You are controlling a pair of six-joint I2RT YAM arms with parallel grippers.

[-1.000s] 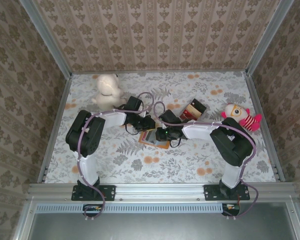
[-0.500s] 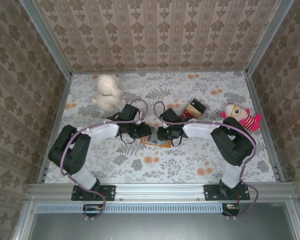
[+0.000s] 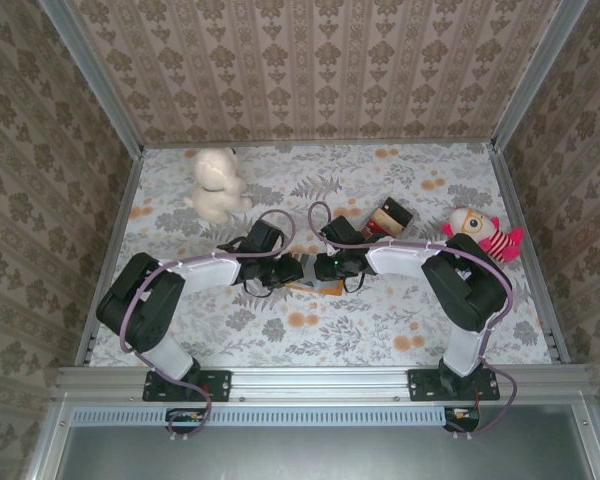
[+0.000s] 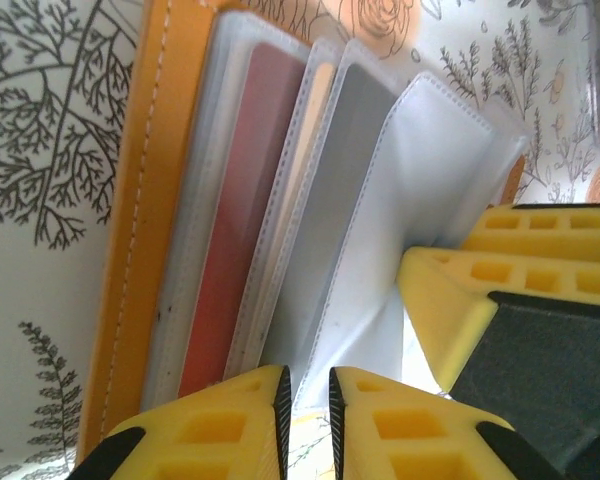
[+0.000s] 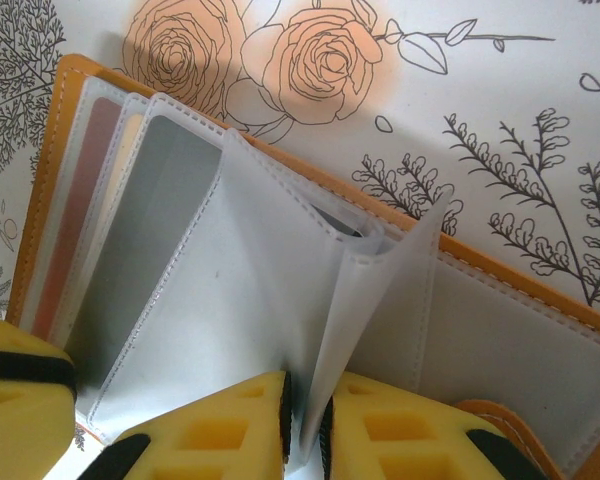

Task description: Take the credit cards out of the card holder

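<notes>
The card holder [image 3: 310, 276] lies open on the flowered table between my two grippers. Its orange-tan rim [image 4: 130, 250] frames several translucent pocket pages. One red credit card [image 4: 235, 230] sits in a pocket near the rim and shows as a reddish strip [image 5: 75, 230] in the right wrist view. My right gripper [image 5: 305, 410] is shut on one pocket page [image 5: 380, 300], holding it upright. My left gripper [image 4: 306, 400] stands at the pages' lower edge, jaws a narrow gap apart with tablecloth showing between them. From above, the left gripper [image 3: 283, 272] and right gripper [image 3: 327, 268] face each other.
A white plush toy [image 3: 216, 185] stands at the back left. A brown dark-topped block [image 3: 388, 218] sits just behind the right arm, and a red-striped doll [image 3: 480, 235] is at the right. Patterned walls close in three sides.
My left arm has moved a little toward the front, bringing its gripper up against the card holder's left side. The right gripper has kept its hold on the page.
</notes>
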